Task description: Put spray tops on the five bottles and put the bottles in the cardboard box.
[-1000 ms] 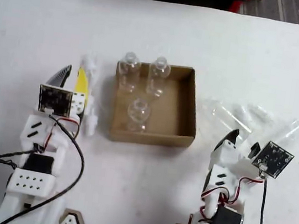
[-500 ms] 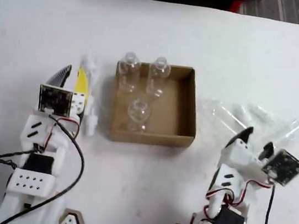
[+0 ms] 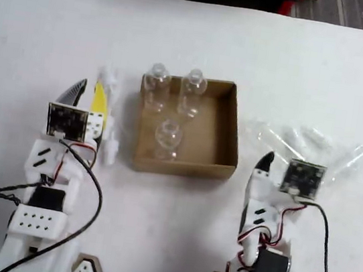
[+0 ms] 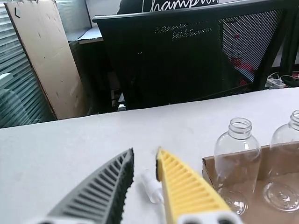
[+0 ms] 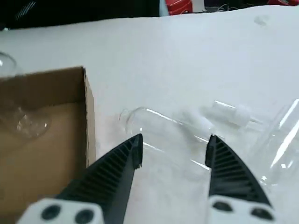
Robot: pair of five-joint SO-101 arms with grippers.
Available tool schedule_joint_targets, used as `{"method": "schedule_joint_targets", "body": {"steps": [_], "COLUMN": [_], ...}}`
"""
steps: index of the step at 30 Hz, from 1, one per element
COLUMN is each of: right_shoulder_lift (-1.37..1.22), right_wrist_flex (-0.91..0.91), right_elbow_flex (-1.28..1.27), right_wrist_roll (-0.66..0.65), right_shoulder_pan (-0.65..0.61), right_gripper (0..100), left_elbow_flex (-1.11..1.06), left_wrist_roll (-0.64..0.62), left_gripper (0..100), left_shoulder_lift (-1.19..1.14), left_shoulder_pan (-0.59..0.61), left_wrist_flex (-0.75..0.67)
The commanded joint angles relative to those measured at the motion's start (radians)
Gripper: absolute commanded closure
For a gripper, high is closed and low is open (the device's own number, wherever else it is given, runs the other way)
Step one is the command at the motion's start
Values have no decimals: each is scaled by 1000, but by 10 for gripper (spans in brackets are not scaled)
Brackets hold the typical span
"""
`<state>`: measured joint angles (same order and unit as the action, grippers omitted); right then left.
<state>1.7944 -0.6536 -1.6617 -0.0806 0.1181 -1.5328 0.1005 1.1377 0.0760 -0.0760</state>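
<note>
Squaring up on a bottle
Right gripper (image 5: 175,141), jaws apart, should centre over the bottle (image 5: 161,123) toward the table's (image 3: 312,73) right edge; left gripper (image 4: 145,153) jaws likewise apart.

Three clear, uncapped bottles (image 3: 156,86) upright in cardboard box (image 3: 212,133)

The left arm (image 3: 44,188) stands at the near left, wrist pointing far; the left gripper (image 4: 144,156) has its grey and yellow fingers (image 4: 184,186) slightly parted. The right arm (image 3: 261,249) stands at the near right, the right gripper (image 5: 174,144) aimed far, black fingers (image 5: 117,163) spread wide.
</note>
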Motion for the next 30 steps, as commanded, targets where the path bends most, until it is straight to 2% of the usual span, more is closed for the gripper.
{"method": "schedule_joint_targets", "body": {"steps": [1,4,10,12,15,17,23,26,30], "right_shoulder_lift": [12,12,12,12,12,12,12,10,-62], "right_wrist_flex": [-74,-84,-56,-48,-56,-58,-48,-71,-107], "right_elbow_flex": [43,57,87,91,84,72,68,132,236], "right_wrist_roll": [-109,-32,301,236,77,40,-14,-37,-132], "right_shoulder_pan": [-48,-28,231,248,153,96,77,71,-5], "right_gripper": [800,800,800,800,800,800,803,804,804], "left_elbow_flex": [20,20,20,18,17,17,15,15,15], "left_wrist_roll": [11,11,11,11,11,11,11,11,11], "left_gripper": [919,920,920,920,920,920,920,920,920], "left_shoulder_lift": [5,5,5,5,5,5,1,-1,-1], "left_shoulder_pan": [-12,-10,-8,-7,-7,-8,-12,-13,-13], "left_wrist_flex": [-28,-28,-28,-28,-28,-28,-28,-28,-28]}}
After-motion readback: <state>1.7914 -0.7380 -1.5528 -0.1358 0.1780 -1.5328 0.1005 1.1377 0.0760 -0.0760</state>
